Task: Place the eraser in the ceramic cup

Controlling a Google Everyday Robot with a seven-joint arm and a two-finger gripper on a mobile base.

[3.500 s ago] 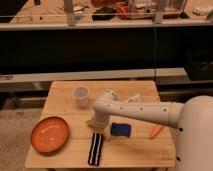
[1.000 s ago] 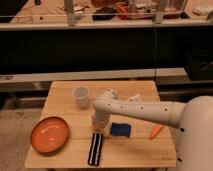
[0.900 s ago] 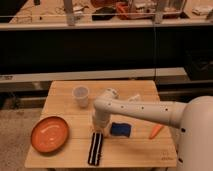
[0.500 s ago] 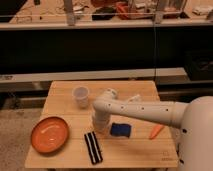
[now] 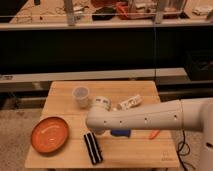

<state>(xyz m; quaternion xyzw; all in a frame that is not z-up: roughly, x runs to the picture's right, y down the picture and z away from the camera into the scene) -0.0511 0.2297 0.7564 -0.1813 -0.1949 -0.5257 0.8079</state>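
Low over the desk [image 5: 60,97], pointing down, the gripper [image 5: 98,132], mostly hidden beneath the end of the white arm [image 5: 142,117]; spread or closed, cannot tell. Just in front of it, flat on the wood, the eraser [image 5: 93,148], angled, between orange plate [image 5: 50,136] and blue pad [image 5: 121,133]. Near the back edge, upright, the ceramic cup [image 5: 80,96], well apart from the eraser.

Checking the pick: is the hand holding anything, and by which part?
Nothing. The hand sits at the far end of the eraser, which lies flat on the table; the arm hides whether the jaws are open or closed.
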